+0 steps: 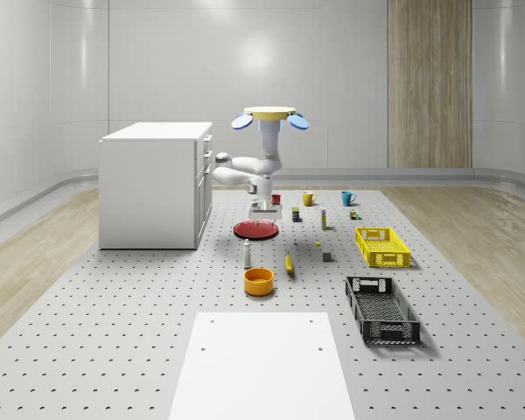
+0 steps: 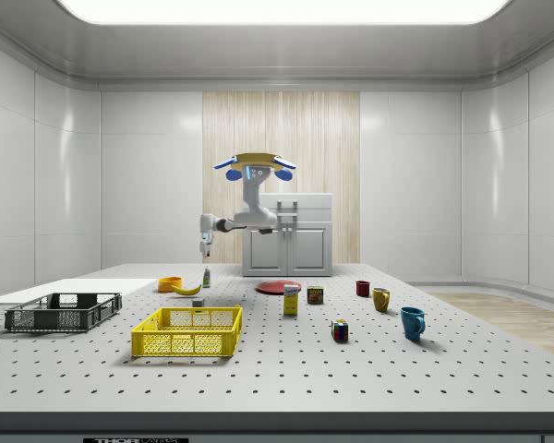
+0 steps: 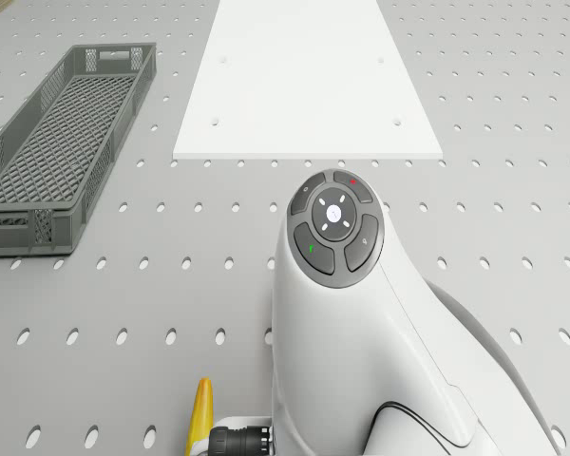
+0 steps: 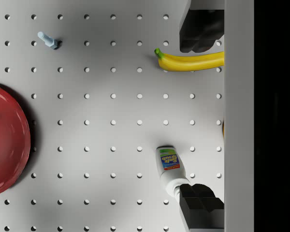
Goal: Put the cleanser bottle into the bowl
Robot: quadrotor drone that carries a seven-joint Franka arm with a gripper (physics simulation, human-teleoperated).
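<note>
In the whole-scene view's centre, the bottle [image 1: 247, 253] stands between the red plate [image 1: 255, 229] behind and the orange bowl [image 1: 258, 281] ahead, the banana [image 1: 289, 262] to its right, open surface [image 1: 140, 289] to its left.

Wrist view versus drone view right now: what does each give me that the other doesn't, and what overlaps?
Wrist, not drone: the white cleanser bottle close to one finger of the open gripper, and a red round plate.
Drone, not wrist: the dark grey mesh crate, the flat white panel and the arm's white button-topped link.
Both: the yellow banana and the perforated grey table, above which the drone hovers.
</note>
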